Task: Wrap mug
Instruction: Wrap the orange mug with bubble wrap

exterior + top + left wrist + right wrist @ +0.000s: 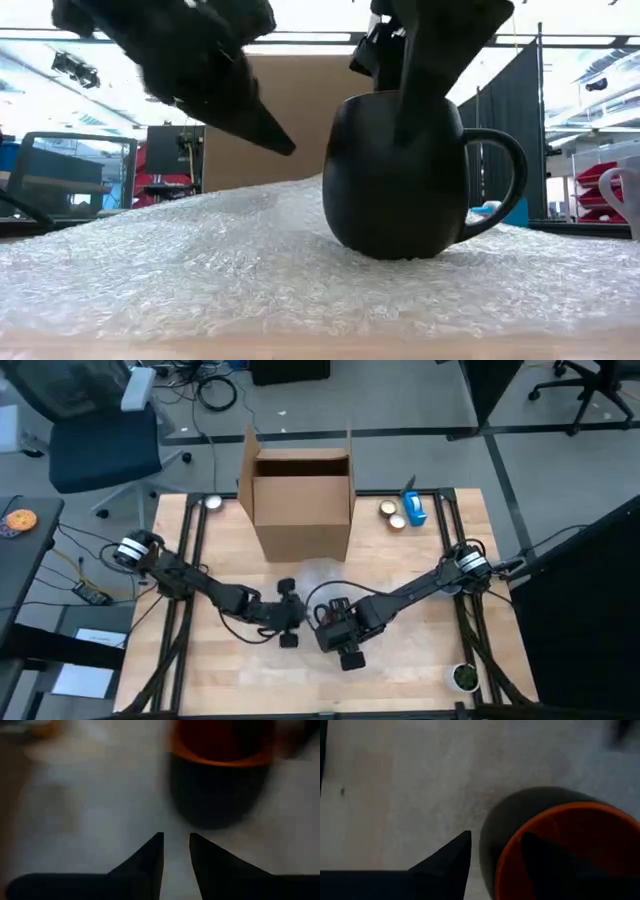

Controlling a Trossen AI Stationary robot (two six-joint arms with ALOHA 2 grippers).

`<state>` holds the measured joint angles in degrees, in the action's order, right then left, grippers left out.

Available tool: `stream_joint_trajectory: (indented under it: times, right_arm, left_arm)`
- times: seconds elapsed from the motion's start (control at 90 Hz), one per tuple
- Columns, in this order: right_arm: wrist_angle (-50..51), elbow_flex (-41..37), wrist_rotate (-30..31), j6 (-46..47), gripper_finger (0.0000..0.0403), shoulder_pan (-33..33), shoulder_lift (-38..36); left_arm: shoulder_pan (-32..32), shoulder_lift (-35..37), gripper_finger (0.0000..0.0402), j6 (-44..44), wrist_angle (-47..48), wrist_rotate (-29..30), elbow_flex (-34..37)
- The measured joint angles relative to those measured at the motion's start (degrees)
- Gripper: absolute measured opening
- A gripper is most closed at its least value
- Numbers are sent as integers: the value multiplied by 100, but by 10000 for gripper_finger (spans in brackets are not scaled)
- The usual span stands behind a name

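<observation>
A black mug (400, 180) with an orange inside (570, 850) stands upright on a sheet of bubble wrap (200, 260) at the table's middle. Its handle (505, 180) points toward the table's right. My right gripper (495, 840) comes down on it from above, open, one finger inside the mug and one outside its wall. Just left of the mug, my left gripper (176, 837) hangs above the wrap, pointing down at a slant toward it, a narrow gap between its fingertips and nothing in them. In the high view the right gripper (335, 630) hides the mug. My right gripper stands astride the mug's rim (502, 850), one finger (545, 860) inside the hollow and the other (455, 855) outside, both pointing down. A thin gap shows between the outer finger and the wall; whether the inner finger touches, I cannot tell. The mug rests on the wrap.
An open cardboard box (300, 500) stands at the table's far side behind the wrap. To its right lie a blue object (414, 510) and tape rolls (392, 512). A small round thing (463, 677) sits near the front right corner.
</observation>
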<state>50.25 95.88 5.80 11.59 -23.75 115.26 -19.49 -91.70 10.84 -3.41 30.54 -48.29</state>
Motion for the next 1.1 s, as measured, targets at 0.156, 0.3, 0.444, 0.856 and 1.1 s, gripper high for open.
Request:
stream_joint_trajectory:
  times: [0.156, 0.3, 0.444, 0.856, 1.1]
  right_arm:
    - [-102, 0, -2, 22, 150, -15, 0]
    - [-121, 0, -1, 25, 151, -13, 0]
    - [-59, 0, -174, 85, 149, 3, 0]
    - [-64, 0, -294, 134, 149, -172, 0]
    - [-51, 0, -209, 186, 148, -156, 0]
  left_arm:
    - [749, -58, 78, 256, -412, -322, 11]
    - [1133, -217, 78, -142, -1495, -555, 7]
    - [1311, -763, 78, -550, -2178, -800, 2]
    - [1422, -1348, 78, -140, -410, -852, -215]
    - [1401, -999, 78, 19, 1198, -789, -237]
